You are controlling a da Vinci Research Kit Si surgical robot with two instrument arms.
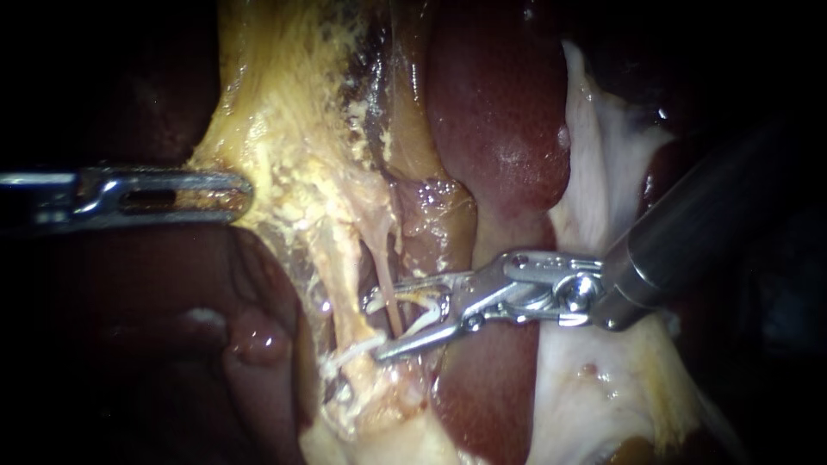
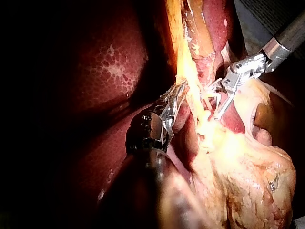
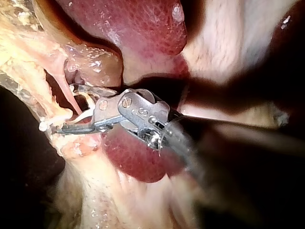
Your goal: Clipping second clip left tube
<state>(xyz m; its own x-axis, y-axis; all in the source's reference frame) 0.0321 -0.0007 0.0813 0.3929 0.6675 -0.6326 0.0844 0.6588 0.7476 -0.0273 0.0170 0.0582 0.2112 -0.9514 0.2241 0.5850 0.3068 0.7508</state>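
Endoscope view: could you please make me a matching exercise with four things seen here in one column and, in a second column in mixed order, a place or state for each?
Things:
1. left instrument
2. right instrument
3. tube
4. liver

Places or states:
A. dark red, smooth lobe above the right instrument
B. comes in from the left, tip at the edge of the yellow tissue
C. jaws open, one on each side of the tube
D. thin and pale, passing between open jaws

Pairs: 1-B, 2-C, 3-D, 4-A.
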